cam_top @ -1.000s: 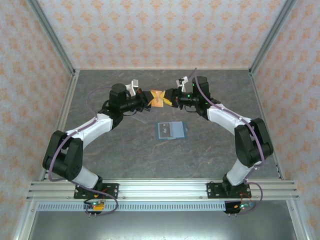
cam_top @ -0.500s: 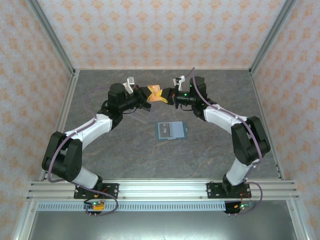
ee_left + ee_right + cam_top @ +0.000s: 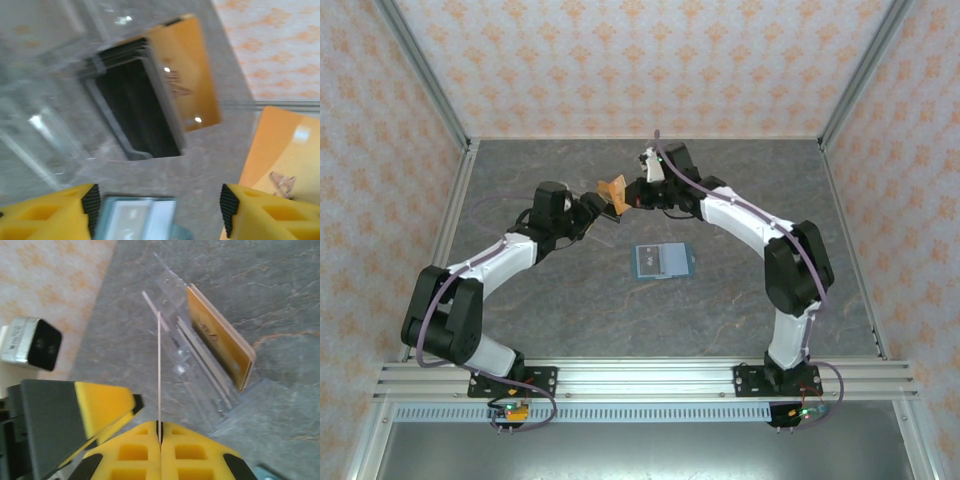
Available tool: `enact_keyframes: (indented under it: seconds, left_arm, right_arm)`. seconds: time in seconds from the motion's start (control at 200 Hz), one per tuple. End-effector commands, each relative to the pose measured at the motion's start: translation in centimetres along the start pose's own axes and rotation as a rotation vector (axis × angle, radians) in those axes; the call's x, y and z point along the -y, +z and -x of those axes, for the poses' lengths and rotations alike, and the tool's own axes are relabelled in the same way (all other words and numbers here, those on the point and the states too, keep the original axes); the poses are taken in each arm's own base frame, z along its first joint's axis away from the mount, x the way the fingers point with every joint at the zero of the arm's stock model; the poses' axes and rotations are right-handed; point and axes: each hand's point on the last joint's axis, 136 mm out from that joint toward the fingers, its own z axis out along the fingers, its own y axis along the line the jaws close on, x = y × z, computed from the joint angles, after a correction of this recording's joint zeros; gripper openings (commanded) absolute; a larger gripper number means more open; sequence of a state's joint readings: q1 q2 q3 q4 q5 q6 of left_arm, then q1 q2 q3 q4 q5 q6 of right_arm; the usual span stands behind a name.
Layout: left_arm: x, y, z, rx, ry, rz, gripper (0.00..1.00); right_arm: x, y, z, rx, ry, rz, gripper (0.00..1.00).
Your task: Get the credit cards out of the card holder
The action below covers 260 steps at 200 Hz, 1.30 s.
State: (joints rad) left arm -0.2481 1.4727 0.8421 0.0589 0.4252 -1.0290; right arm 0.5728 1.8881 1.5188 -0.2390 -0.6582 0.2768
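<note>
I judge the step in hand is slotting the orange card (image 3: pixel 159 365) into the clear tray (image 3: pixel 176 300), where another orange card (image 3: pixel 220 347) and some dark cards (image 3: pixel 135 115) already stand, so it should be kept parallel with those, lined up over a free slot, lowered slowly and released only once seated. The right jaws are clamped tight on that card's lower edge, while the left jaws are spread wide near the tray with nothing between them. The card holder (image 3: pixel 663 260) lies unfolded on the table (image 3: pixel 740 300), apart from both arms
</note>
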Motion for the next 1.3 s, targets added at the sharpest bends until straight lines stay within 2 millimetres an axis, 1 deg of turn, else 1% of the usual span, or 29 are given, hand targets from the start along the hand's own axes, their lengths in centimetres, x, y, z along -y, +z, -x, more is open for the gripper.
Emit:
enact_keyframes:
  seconds: [0.0,0.105,0.16,0.215,0.28,0.405,0.485,0.616,0.761,0.906,1.036,1.196,1.296]
  left_arm:
    - [-2.9,-2.0,1.0,0.070,0.039,0.137,0.75]
    - [-4.6,-3.1,1.2,0.088,0.046,0.220,0.84]
    - [-5.3,-3.6,1.1,0.085,0.054,0.255,0.88]
    - [-5.9,-3.9,1.1,0.085,0.059,0.287,0.91]
    - [-6.2,-4.1,1.0,0.083,0.065,0.300,0.95]
    - [-6.3,-4.1,0.7,0.068,0.072,0.307,1.00]
    - [-6.3,-4.1,0.6,0.056,0.078,0.315,1.00]
    - [-6.3,-3.9,0.5,0.039,0.083,0.322,1.00]
    - [-6.5,-3.6,0.3,0.027,0.080,0.325,1.00]
    - [-6.4,-3.3,0.2,0.013,0.078,0.315,1.00]
    - [-6.3,-2.9,0.0,-0.002,0.076,0.305,1.00]
    - [-6.1,-2.7,-0.1,-0.013,0.076,0.300,1.00]
    - [-6.2,-2.6,-0.2,-0.016,0.077,0.299,1.00]
  right_arm:
    - [0.8,0.7,0.4,-0.023,-0.208,-0.101,0.00]
    - [0.3,1.8,0.6,-0.051,-0.347,-0.066,0.00]
    - [0.8,2.3,0.9,-0.065,-0.401,-0.086,0.00]
    - [0.8,2.6,1.5,-0.070,-0.455,-0.101,0.00]
    - [1.3,3.0,2.3,-0.057,-0.498,-0.127,0.00]
    - [1.0,3.5,3.4,-0.046,-0.568,-0.126,0.00]
    - [0.9,3.7,3.9,-0.039,-0.612,-0.130,0.00]
    - [1.4,4.1,4.1,-0.056,-0.655,-0.146,0.00]
    - [2.1,4.5,3.8,-0.083,-0.691,-0.165,0.00]
    - [2.2,4.6,3.3,-0.121,-0.715,-0.158,0.01]
    - [2.4,4.8,2.8,-0.146,-0.726,-0.153,0.05]
    - [3.0,5.0,3.0,-0.147,-0.730,-0.181,0.09]
    - [3.2,5.0,3.2,-0.144,-0.716,-0.194,0.16]
